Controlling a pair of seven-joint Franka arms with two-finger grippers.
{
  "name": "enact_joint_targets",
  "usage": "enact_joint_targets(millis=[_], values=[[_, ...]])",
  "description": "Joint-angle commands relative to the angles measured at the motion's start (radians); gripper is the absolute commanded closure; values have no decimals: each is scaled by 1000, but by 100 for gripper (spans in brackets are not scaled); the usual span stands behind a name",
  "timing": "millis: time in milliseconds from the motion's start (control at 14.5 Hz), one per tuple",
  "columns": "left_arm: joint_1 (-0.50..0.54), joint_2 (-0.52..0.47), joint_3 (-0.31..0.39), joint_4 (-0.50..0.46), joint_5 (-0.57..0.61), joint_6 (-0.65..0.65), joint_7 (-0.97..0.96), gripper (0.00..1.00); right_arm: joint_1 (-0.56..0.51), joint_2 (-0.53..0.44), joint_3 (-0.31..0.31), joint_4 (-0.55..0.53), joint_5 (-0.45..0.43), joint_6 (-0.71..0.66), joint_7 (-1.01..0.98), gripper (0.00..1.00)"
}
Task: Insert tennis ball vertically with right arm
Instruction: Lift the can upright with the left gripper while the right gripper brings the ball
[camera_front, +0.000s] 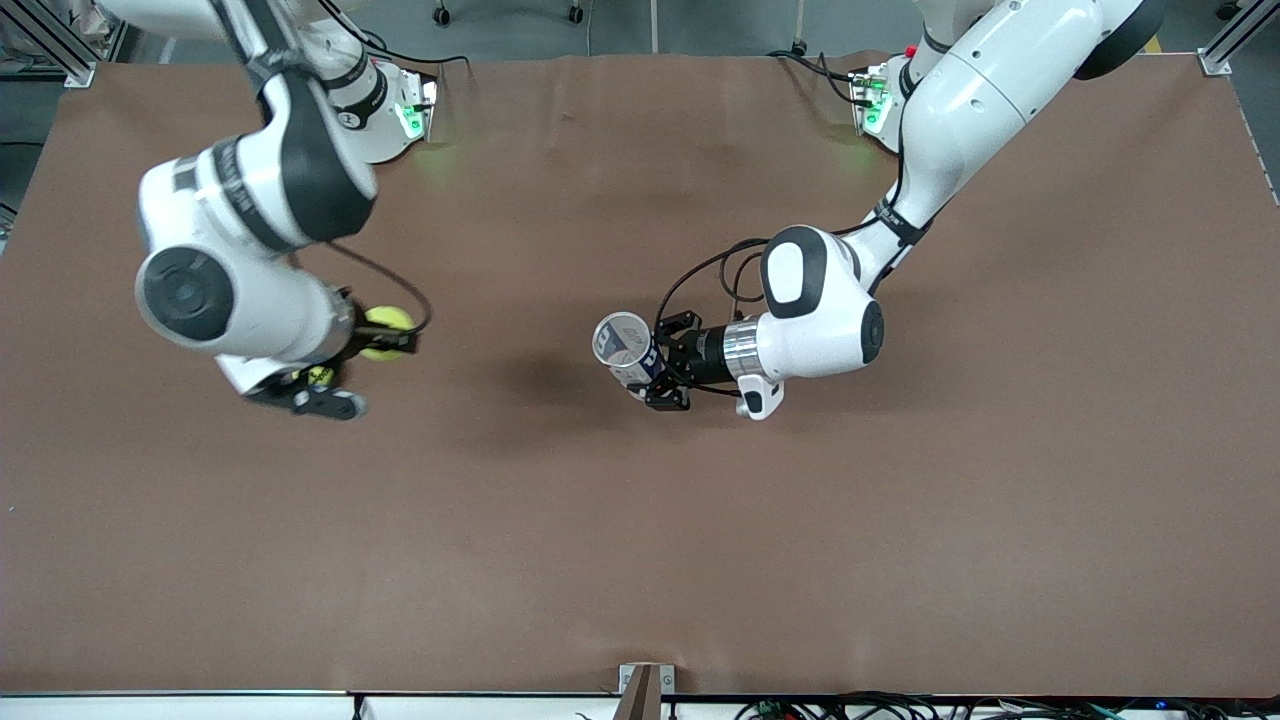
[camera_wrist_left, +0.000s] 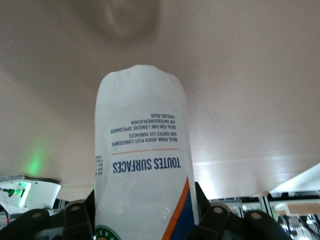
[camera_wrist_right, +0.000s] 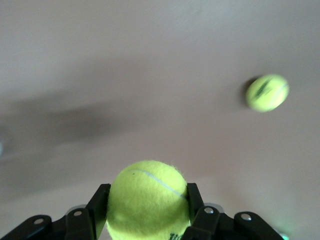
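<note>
Right tool (camera_front: 385, 342) clenches a tennis ball (camera_front: 387, 331) above the desk (camera_front: 640, 560) — a second ball (camera_front: 320, 376) at its 7 o'clock. Left tool (camera_front: 655, 365) grips the can (camera_front: 625, 345), held off the desk at 3 o'clock from the ball.

Tennis ball (camera_front: 387, 326) showing yellow-green w/ white seam; can (camera_front: 624, 345) showing white w/ navy lettering, orange stripe; table (camera_front: 640, 560) showing plain brown; arms showing white/black.

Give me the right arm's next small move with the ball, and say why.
Probably carry the tennis ball across until it is over the can. The right gripper is shut on it, well off toward the right arm's end, while the left gripper holds the can up, mouth open.
</note>
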Motion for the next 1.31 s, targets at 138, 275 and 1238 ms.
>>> enact_joint_targets(millis=[138, 275, 1238], values=[[0, 10, -13, -33, -128, 45, 149, 31, 100, 34, -5, 83, 117, 23, 278, 65], [-6, 27, -10, -33, -127, 56, 162, 31, 140, 42, -5, 94, 140, 79, 360, 65], [-11, 79, -8, -27, -145, 111, 199, 31, 258, 186, -6, 120, 230, 393, 553, 65]])
